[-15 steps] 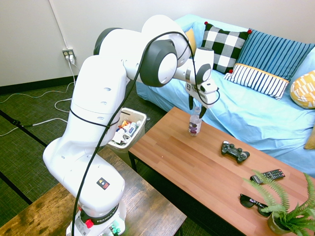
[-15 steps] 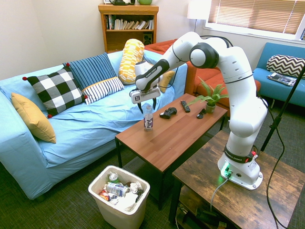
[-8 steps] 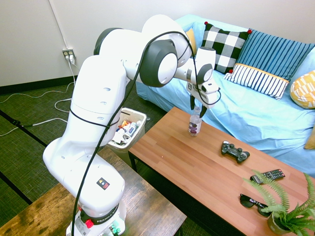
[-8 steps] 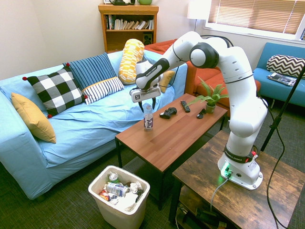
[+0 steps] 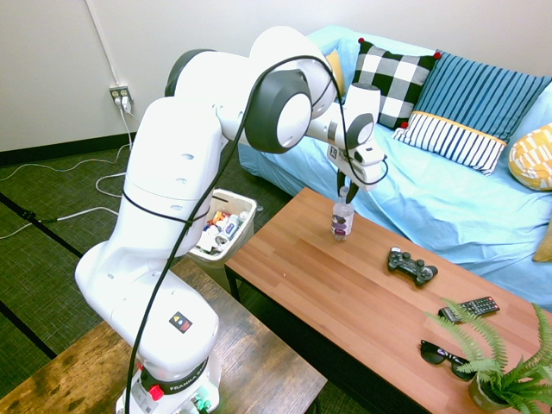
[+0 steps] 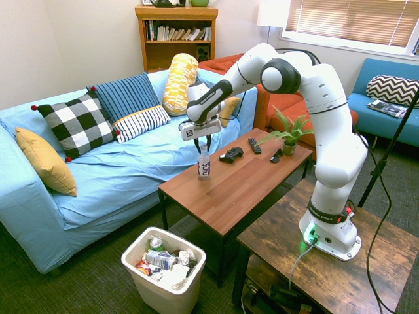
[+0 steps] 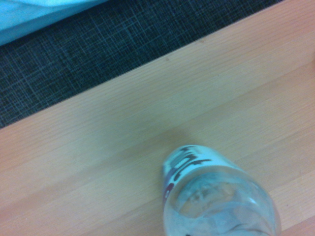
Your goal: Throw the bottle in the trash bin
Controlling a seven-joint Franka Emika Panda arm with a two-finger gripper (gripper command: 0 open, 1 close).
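Standing upright, one bottle (image 5: 342, 221) has the tool (image 5: 346, 193) closing around its cap.

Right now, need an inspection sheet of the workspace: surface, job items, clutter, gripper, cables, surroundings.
Surface: wooden coffee table, bare along the near edge.
Job's things: bottle upright near the table's sofa-side end; trash bin on the floor beside the table, already holding rubbish.
Clutter: game controller, remote, sunglasses, potted fern at the table's far end.
Gripper: gripper pointing down over the bottle's cap; grip not confirmed.
Cables: white cable on the floor from the wall outlet.
Surroundings: blue sofa with cushions, bookshelf, window blinds.
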